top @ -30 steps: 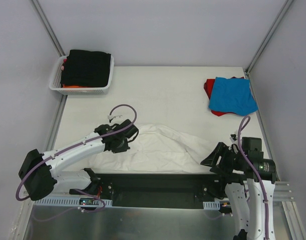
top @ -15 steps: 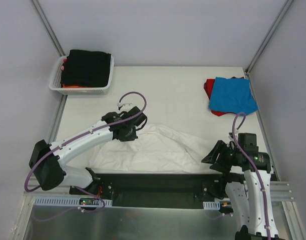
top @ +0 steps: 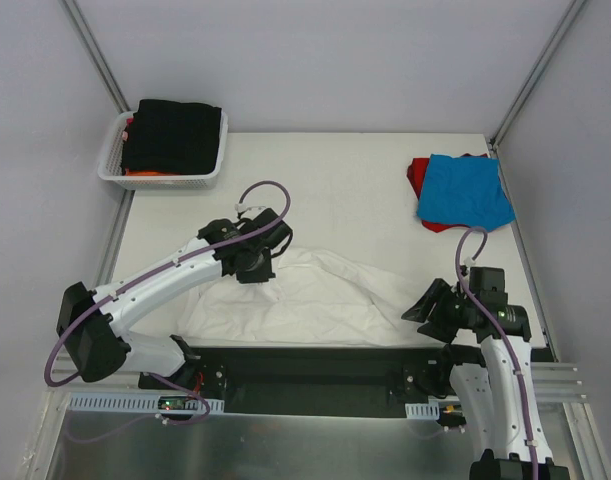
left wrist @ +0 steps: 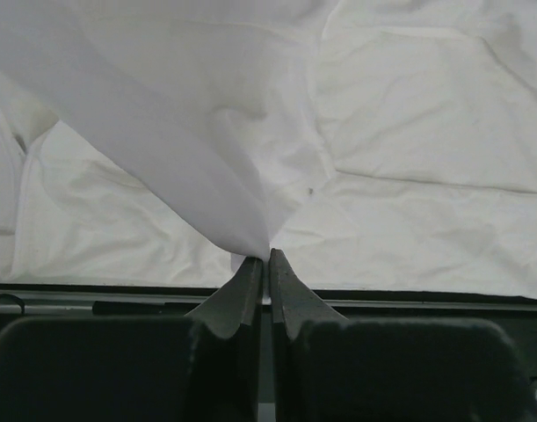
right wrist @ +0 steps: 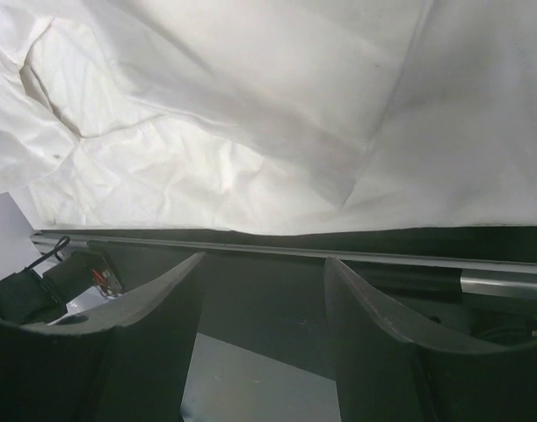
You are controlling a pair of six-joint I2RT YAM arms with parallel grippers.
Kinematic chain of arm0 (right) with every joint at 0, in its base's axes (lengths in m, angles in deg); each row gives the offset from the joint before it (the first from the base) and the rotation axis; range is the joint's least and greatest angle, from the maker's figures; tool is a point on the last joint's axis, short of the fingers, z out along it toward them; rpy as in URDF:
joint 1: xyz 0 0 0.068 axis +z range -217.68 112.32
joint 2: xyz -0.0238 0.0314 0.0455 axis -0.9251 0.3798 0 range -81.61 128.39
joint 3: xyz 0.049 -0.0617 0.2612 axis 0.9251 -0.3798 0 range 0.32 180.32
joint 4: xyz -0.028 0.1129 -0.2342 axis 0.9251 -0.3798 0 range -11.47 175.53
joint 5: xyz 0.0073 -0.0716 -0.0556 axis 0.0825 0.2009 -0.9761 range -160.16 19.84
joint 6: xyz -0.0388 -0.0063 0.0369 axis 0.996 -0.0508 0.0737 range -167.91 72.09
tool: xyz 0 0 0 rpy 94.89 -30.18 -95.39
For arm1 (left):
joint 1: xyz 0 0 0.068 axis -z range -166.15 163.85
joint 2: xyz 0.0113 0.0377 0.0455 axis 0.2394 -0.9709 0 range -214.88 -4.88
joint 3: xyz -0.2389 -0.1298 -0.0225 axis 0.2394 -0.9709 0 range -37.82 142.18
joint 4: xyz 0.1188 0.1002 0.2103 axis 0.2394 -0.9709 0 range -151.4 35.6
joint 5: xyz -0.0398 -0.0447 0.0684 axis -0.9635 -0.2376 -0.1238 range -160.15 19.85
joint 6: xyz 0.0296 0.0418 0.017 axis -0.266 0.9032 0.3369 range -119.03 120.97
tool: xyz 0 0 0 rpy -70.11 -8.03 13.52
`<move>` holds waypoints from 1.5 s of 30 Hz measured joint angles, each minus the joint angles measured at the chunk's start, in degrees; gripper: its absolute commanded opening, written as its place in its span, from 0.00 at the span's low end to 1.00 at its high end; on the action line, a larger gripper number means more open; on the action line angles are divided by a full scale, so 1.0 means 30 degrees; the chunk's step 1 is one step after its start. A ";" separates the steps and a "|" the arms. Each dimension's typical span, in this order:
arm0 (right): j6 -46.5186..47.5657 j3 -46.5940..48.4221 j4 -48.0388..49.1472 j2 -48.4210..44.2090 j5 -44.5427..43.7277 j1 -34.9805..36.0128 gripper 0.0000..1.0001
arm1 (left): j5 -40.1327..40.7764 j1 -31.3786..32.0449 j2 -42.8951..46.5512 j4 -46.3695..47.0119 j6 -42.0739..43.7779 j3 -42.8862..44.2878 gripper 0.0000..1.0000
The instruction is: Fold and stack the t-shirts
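Note:
The large white t-shirt [top: 315, 300] lies crumpled along the table's near edge. My left gripper [top: 255, 270] is shut on a fold of it near its back left part, and in the left wrist view the cloth [left wrist: 400, 132] rises as a taut sheet out of the pinched tips [left wrist: 266, 257]. My right gripper [top: 417, 303] stands open at the shirt's right end. Its fingers [right wrist: 264, 258] hold nothing, and the white cloth [right wrist: 250, 105] lies just beyond them. A folded blue t-shirt [top: 463, 190] rests on a red one [top: 417, 172] at the back right.
A white lattice basket [top: 110, 165] at the back left corner holds a folded black shirt [top: 175, 135] over an orange one [top: 150, 172]. A black rail [top: 305, 365] runs along the table's near edge, between the arm bases.
My left gripper has moved back and to the right, drawing the pinched white cloth with it. The right arm has shifted slightly towards the back, its gripper still open.

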 measured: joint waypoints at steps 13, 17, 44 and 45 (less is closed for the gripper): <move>-0.0685 -0.2382 0.2922 0.0459 -0.0007 0.0022 0.56 | -0.0903 0.0000 -0.0976 -0.0233 0.0641 0.1821 0.00; -0.1173 -0.2856 0.4087 -0.0044 0.0000 0.0022 0.55 | -0.0896 0.0000 -0.0692 -0.0889 0.0823 0.1829 0.00; -0.2761 -0.5260 0.6994 -0.1370 -0.0321 0.0022 0.33 | -0.0889 0.0000 0.1078 -0.2419 0.0976 0.1377 0.00; -0.2805 -0.5355 0.6790 -0.1734 -0.0321 0.0022 0.33 | -0.0889 0.0000 0.1209 -0.2441 0.0976 0.1253 0.00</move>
